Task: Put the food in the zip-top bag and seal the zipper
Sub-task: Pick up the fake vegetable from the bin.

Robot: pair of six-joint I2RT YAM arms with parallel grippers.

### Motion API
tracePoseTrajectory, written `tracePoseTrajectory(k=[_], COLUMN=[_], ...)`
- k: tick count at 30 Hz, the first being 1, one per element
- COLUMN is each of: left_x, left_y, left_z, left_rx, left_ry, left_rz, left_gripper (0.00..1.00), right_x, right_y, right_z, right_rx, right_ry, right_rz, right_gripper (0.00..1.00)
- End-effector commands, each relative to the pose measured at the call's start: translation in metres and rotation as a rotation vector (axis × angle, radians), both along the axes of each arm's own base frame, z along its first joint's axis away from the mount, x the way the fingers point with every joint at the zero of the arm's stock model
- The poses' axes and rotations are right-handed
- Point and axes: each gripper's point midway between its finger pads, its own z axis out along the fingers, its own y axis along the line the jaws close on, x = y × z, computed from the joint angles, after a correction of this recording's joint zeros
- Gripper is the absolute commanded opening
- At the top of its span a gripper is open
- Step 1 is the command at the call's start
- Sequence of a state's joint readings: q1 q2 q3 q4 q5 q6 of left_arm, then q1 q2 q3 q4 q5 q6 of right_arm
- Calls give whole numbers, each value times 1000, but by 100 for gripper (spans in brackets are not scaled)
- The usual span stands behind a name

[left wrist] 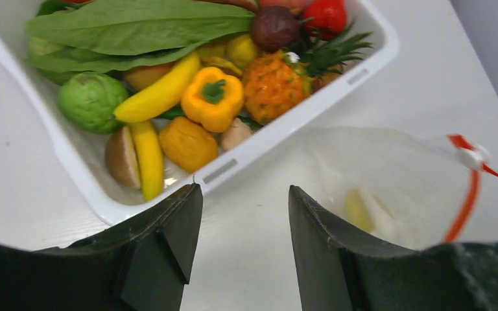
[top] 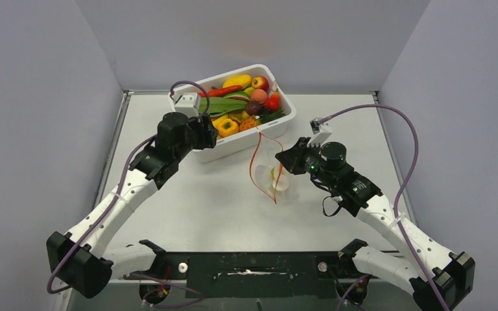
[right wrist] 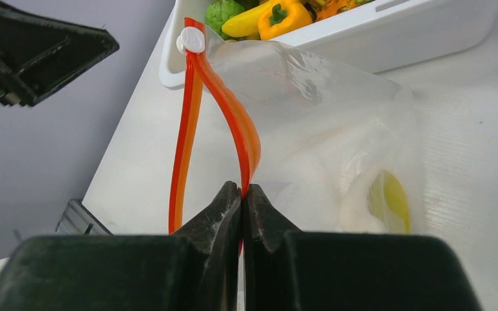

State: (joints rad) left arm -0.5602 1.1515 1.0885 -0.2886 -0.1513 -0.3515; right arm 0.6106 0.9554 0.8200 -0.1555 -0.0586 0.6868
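The clear zip-top bag (top: 279,178) stands open on the table, in front of the white tub. Its red-orange zipper (right wrist: 233,116) is parted into two strips, with a white slider (right wrist: 191,40) at the far end. My right gripper (right wrist: 242,188) is shut on one zipper strip and holds the mouth open. A pale white and yellow food piece (right wrist: 382,201) lies inside the bag. My left gripper (left wrist: 243,191) is open and empty. It hovers over the table at the tub's near wall, left of the bag (left wrist: 389,168). More food fills the tub: a yellow pepper (left wrist: 213,97), a banana (left wrist: 159,94), a long green leaf (left wrist: 136,26).
The white tub (top: 288,107) sits at the back centre, near the back wall. A toy pineapple (left wrist: 272,84) and a green round fruit (left wrist: 91,100) also lie in it. Grey walls close in the table on three sides.
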Motion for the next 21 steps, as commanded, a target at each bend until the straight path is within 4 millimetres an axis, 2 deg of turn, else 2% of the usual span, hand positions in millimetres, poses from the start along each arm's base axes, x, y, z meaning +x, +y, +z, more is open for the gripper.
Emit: tracePoseTrajectory(k=[1,6,10,13,21], left_x=[37,77,105,123,165], left_y=[24,70,94,99,95], left_z=[14,-2,-26,-40,-56], left_rx=[18,68,107,108,101], left_ry=[-31,2,33,47,62], left_rz=[61,190,286,309,272], left_gripper=[51,58,64,65,65], right_x=[0,-1,-2,-1,-1], right_y=[0,-4,-7,-8,-9], right_z=[25,26,26,29,34], right_rx=[20,2,6,-7,-14], right_ry=[-107,-101,-108,-110,-104], right_rz=[13,3,-2,-5,-15], right_gripper=[0,0,0,0,0])
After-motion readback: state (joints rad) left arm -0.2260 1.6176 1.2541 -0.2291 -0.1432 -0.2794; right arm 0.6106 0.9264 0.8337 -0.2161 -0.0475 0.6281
